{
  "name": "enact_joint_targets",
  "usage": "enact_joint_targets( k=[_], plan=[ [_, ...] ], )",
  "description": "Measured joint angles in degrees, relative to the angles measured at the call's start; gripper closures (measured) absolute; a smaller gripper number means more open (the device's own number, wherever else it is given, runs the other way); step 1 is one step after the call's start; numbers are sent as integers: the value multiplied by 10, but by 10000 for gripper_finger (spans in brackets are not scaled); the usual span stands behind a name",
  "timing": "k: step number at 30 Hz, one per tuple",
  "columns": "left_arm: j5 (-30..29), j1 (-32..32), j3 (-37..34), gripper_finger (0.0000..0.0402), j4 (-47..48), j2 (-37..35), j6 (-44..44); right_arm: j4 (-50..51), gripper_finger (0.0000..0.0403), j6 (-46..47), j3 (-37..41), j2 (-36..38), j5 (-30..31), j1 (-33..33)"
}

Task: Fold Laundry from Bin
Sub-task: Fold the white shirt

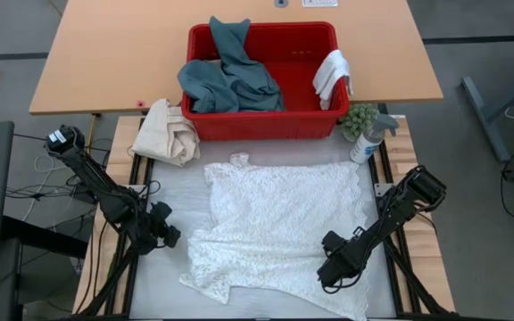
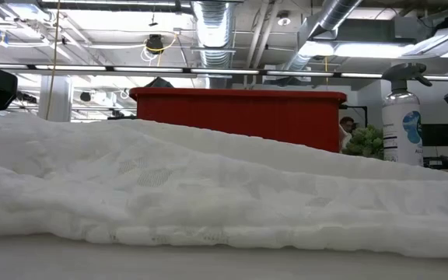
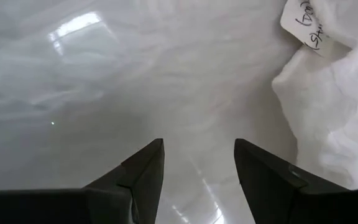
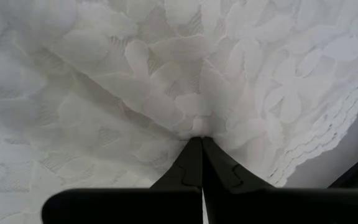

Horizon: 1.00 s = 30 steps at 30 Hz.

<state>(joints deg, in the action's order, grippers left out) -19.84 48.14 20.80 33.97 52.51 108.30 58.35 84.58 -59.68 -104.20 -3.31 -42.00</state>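
Jaws of the right gripper (image 4: pixel 201 144) are pinching shut on the near hem of the white lace cloth (image 1: pixel 279 223), which is lying spread on the table (image 1: pixel 172 187) before the bin (image 1: pixel 266 125), while the left gripper (image 3: pixel 197 163), jaws parted and empty, is hovering just off the cloth's opposite edge.

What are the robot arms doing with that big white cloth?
They are folding laundry. A white lacy cloth lies spread on the table. The right hand is shut, pinching the cloth near its lower right edge. The left hand is open over bare table just beside the cloth, holding nothing. A teal garment and a small white cloth wait in the red bin.
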Motion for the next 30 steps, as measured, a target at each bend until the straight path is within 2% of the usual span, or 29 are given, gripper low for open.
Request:
enact_joint_targets(
  k=[3,14,30],
  plan=[
    [-13,0,0,219,1,0,6,0,382,6,0,0,0,0],
    [-119,0,0,218,0,0,24,-1,382,7,0,0,1,0],
    [-190,0,0,218,0,0,-12,-2,382,10,0,0,2,1]
  ],
)
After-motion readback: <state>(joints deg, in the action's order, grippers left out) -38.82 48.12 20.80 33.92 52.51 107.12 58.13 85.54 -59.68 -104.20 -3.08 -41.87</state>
